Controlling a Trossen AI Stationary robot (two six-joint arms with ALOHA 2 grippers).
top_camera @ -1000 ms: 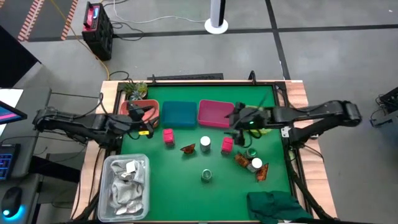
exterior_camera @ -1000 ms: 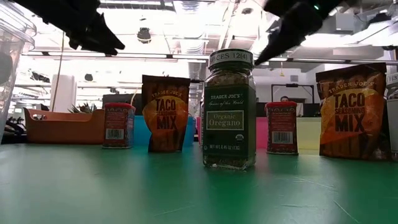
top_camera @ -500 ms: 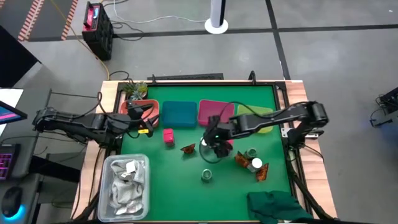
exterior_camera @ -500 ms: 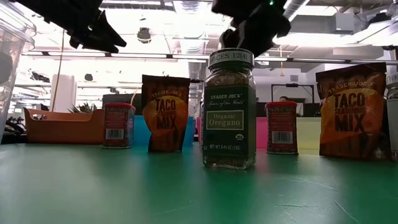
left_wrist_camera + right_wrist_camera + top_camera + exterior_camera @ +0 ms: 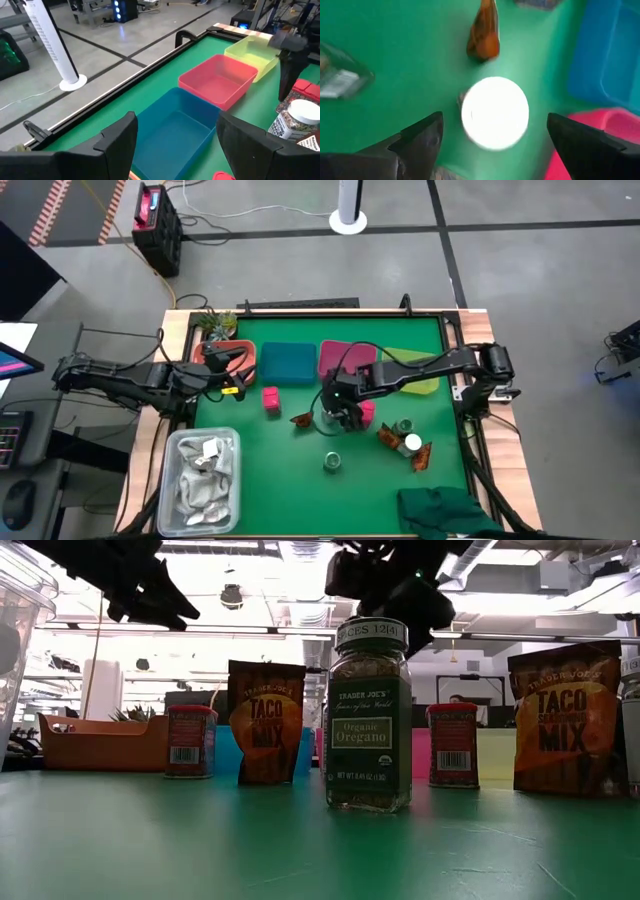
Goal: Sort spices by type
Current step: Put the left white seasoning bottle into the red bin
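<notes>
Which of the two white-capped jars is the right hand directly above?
The white-capped jar beside the pink tray, mid-table, framed between the open right hand. The other white-capped jar stands farther right, among packets.

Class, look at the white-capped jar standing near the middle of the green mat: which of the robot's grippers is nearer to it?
The right gripper: it hangs open directly above the white-capped jar. The left gripper waits far off, by the orange bin.

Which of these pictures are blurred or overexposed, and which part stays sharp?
Right wrist view: motion-blurred, and the white jar cap between the right gripper's open fingers is blown out to plain white. Low view: the oregano jar is sharp, but the bright ceiling lights turn both arms into dark silhouettes. High view: evenly lit.
</notes>
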